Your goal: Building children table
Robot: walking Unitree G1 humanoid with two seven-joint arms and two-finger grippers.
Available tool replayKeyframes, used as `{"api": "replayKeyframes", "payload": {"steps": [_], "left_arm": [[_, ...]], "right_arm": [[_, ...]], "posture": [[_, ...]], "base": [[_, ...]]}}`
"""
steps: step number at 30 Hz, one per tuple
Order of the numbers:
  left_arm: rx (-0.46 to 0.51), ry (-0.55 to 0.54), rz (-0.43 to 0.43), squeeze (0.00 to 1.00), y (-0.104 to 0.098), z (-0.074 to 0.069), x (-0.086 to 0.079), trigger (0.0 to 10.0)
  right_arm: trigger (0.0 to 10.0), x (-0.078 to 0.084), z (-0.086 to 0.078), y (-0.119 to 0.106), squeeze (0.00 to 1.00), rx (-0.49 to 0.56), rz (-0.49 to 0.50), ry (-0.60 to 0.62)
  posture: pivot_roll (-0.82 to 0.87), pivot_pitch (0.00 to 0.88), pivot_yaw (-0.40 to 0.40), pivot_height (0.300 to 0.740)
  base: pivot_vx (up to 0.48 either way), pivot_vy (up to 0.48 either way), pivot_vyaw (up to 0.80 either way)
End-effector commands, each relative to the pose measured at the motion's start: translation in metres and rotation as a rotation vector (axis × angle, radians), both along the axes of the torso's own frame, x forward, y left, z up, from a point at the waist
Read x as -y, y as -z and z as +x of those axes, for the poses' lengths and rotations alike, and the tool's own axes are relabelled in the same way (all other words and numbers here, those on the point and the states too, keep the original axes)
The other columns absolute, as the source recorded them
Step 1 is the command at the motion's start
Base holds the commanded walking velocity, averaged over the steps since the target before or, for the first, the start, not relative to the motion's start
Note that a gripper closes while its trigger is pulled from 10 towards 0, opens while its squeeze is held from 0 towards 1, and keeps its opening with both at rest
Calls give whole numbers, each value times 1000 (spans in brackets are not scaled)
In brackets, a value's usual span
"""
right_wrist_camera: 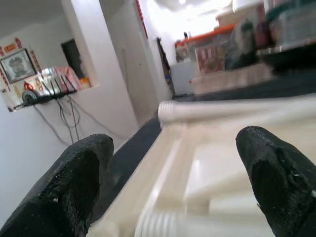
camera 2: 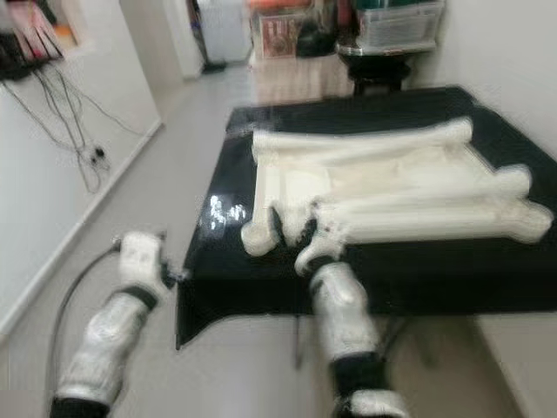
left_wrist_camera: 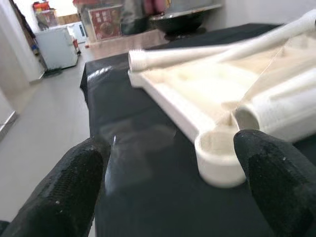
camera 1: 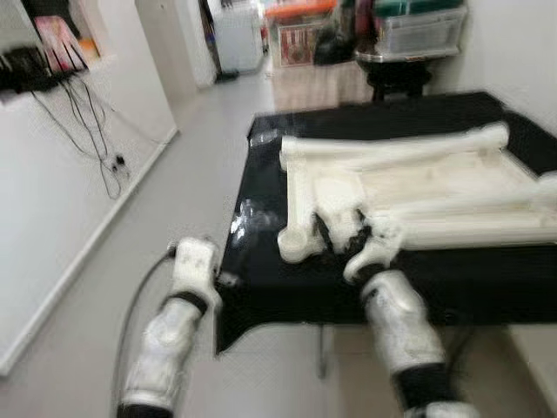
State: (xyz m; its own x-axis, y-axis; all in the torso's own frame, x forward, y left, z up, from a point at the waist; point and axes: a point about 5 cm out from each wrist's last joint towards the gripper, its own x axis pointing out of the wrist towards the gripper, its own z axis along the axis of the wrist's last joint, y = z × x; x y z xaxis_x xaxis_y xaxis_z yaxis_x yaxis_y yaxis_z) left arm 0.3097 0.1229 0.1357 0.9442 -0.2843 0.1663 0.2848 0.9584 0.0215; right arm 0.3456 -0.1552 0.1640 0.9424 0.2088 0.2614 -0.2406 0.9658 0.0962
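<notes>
Left gripper (left_wrist_camera: 168, 187), fingers wide and empty, sits off the near left corner of the black table (camera 1: 261, 270). Right gripper (right_wrist_camera: 177, 182), fingers wide, is over the white tabletop (camera 1: 409, 187), which lies upside down with loose legs (camera 1: 474, 231) across it. Risk, in my judgement: a nudge rolls a leg off.

bright, blurred, perhaps motion-smeared

White table parts (camera 1: 409, 196) crowd the black table (camera 1: 261, 261); its near-left corner and the floor (camera 1: 174, 174) lie free.
</notes>
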Motion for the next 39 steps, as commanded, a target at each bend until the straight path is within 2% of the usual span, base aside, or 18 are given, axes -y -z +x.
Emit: {"api": "replayKeyframes", "payload": {"steps": [1, 7, 15, 21, 24, 33, 35, 39], "left_arm": [[26, -24, 4, 0, -11, 3, -12, 10000], [37, -18, -3, 0, -17, 6, -11, 10000], [6, -18, -23, 0, -11, 3, -8, 10000], [-16, -23, -31, 0, -6, 1, -7, 10000], [-32, -42, -59, 0, -5, 0, -5, 10000], [-30, -69, -80, 0, -5, 0, -8, 10000], [-52, -94, -78, 0, -1, -1, -13, 10000], [-66, -107, -85, 0, 2, -2, -15, 10000]], "right_arm": [[10000, -15, 6, -26, 0, 80, 8, -66], [10000, -22, 9, -49, 0, 149, -54, -106], [10000, -28, 7, -51, 0, 150, -105, -148], [10000, -32, 5, -42, 0, 113, -157, -159], [10000, -29, 6, -31, 0, 50, -192, -138], [10000, -24, 6, -20, 0, 1, -217, -126], [10000, -28, 1, -9, 0, -34, -260, -143], [10000, -33, -3, -1, 0, -53, -286, -174]], "posture": [[-79, 0, 90, 740], [-77, 0, 87, 740], [-77, 0, 81, 740], [-78, 0, 76, 740], [-78, 0, 68, 740], [-77, 0, 62, 740], [-76, 0, 55, 740], [-71, 0, 50, 740]], "base": [[300, 0, 0], [296, 0, 0], [281, 0, 0], [256, 0, 0], [0, 0, 0], [0, 0, 0], [0, -461, 0], [0, -461, 0]]}}
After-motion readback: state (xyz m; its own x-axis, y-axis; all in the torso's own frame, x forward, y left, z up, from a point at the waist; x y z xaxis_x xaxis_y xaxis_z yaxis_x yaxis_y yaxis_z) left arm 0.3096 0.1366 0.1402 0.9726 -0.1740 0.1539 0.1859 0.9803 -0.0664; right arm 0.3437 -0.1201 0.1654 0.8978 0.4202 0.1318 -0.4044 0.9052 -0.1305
